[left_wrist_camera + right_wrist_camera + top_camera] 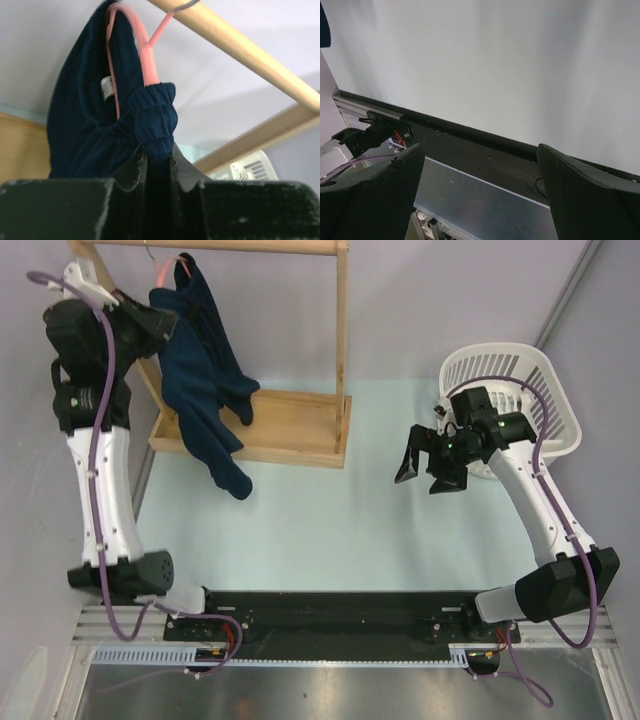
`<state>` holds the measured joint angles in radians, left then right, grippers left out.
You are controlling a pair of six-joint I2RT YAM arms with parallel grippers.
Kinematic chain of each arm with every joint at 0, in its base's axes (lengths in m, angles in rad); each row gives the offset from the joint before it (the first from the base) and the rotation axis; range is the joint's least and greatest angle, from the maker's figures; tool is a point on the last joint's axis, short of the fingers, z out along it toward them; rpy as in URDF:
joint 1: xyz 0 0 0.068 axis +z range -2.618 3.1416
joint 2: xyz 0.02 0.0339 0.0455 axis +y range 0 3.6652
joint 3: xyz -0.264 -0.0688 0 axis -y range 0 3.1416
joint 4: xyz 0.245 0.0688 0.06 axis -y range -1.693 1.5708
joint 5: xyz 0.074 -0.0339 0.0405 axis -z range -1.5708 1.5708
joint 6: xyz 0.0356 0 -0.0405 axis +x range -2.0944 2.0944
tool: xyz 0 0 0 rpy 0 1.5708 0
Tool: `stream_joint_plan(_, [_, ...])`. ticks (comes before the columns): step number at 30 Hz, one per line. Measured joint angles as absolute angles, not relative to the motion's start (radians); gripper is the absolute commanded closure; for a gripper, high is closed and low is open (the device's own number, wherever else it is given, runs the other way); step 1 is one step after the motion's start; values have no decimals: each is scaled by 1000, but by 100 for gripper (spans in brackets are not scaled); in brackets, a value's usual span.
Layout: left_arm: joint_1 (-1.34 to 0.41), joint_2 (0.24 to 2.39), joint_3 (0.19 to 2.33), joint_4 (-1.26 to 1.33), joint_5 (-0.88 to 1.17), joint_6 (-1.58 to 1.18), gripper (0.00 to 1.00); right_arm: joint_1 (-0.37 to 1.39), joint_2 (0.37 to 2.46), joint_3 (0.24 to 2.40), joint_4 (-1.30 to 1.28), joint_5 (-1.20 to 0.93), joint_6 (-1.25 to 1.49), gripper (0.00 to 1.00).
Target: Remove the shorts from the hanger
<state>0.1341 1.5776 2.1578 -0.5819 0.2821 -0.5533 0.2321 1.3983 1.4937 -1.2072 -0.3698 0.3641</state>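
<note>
The dark navy shorts (205,390) hang from the pink-red hanger (181,268) on the wooden rack's top bar at the back left. My left gripper (160,320) is raised to the hanger's left end and is shut on the shorts' waistband (152,117). In the left wrist view the hanger (142,45) runs through the waistband, its hook over the bar, and my gripper (159,152) pinches the bunched fabric. My right gripper (425,468) is open and empty, hovering over the table left of the basket; its fingers (380,195) show wide apart.
The light wooden rack (290,425) stands at the back left with a flat base. A white basket (520,390) sits at the back right behind my right arm. The pale table (330,530) lies between them.
</note>
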Motion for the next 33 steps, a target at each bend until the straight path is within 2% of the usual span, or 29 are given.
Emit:
stream_joint_plan(5, [127,1253,1777,-565,334,-599,100,313,1400,1487,-1189,-375,364,0])
stream_joint_plan(12, [125,952,1561,-668,413,-613,100,424,1427,1489,-1125,-388,365,0])
stream_joint_plan(18, [123,764,1376,-669,607,-625,100,532,1436,1508,-1062,-400,374,1])
stream_joint_plan(27, [120,704,1136,-529,987,-760,100,653,1399,1636,-940,-409,377,4])
stream_joint_plan(33, [29,739,1090,-392,1103,-869,100,654,1392,1826,-865,-421,373,12])
